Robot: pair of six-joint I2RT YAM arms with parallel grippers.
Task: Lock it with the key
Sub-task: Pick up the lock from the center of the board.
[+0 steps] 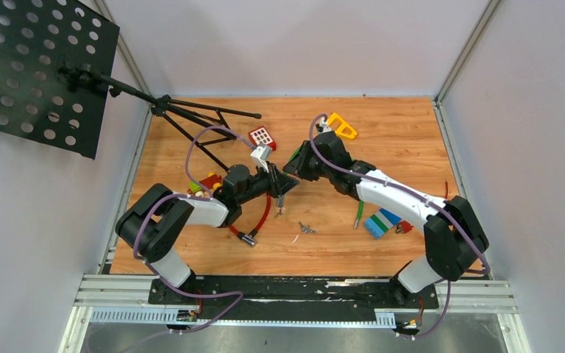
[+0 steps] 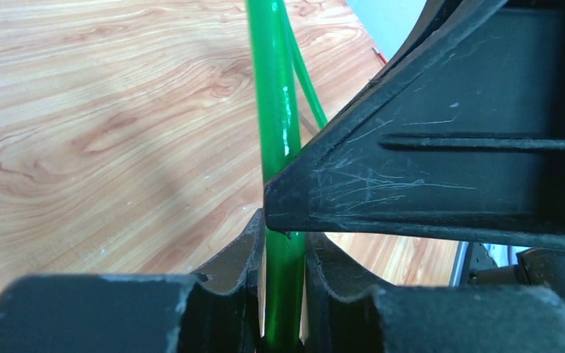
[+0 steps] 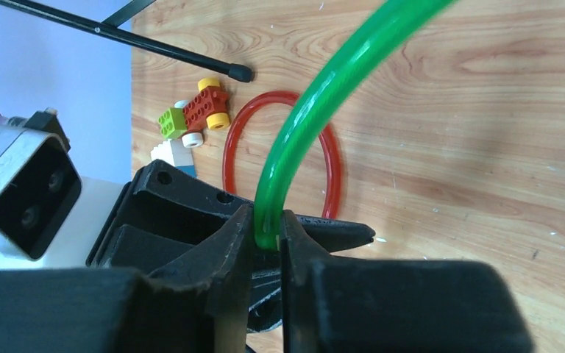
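Left gripper (image 2: 282,246) nipped tight on green cable (image 2: 272,88), right gripper opening loose around it, nearly touching; keep tension even, avoid twisting, never slacken left grip

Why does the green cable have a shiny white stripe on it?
Left wrist view: that stripe is light glaring off the green cable; a soft shadow falls on the wooden table. Right wrist view: paler glints run along the cable's curve.
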